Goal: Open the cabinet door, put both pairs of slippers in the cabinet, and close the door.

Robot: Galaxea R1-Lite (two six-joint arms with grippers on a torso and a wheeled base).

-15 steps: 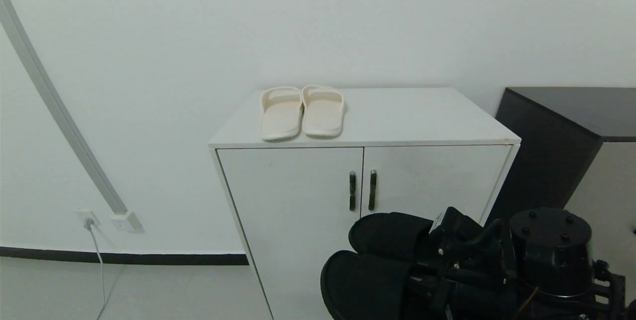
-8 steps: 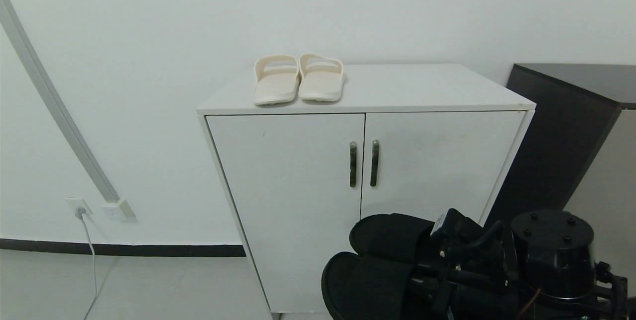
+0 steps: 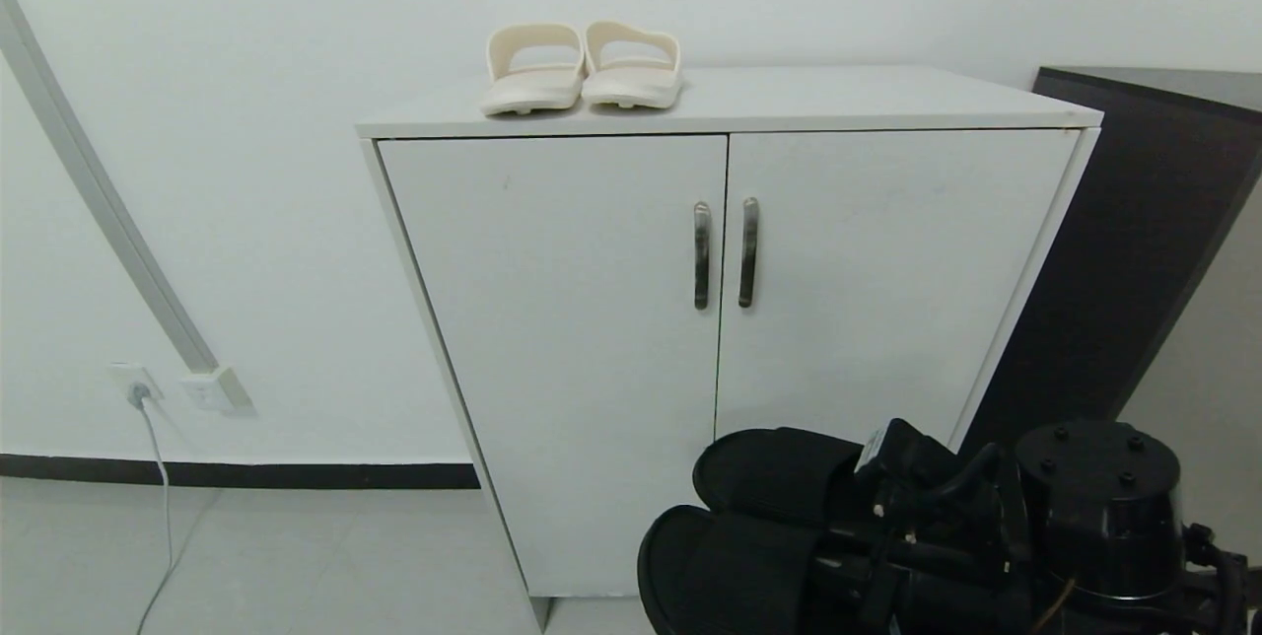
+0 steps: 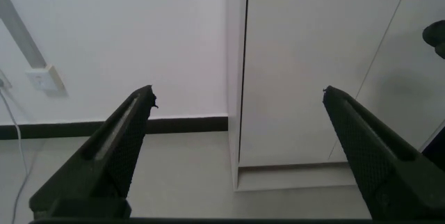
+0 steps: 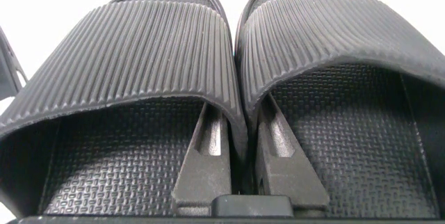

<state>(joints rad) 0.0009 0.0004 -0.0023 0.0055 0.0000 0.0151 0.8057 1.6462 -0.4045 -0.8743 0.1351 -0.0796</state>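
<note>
The white cabinet stands against the wall with both doors closed; its two dark handles meet at the centre. A cream pair of slippers rests on its top, at the left. Low in front of the right door, my right gripper is shut on a black pair of slippers, its fingers inside the straps pinching the two inner walls together. My left gripper is open and holds nothing, level with the cabinet's lower left corner.
A dark cabinet stands right beside the white one. On the left wall are a slanted conduit, a socket and a hanging cable. Bare floor lies left of the cabinet.
The head camera has moved lower, so the cabinet and cream slippers sit higher in the picture and more of the doors and floor shows. The right arm keeps the black slippers.
</note>
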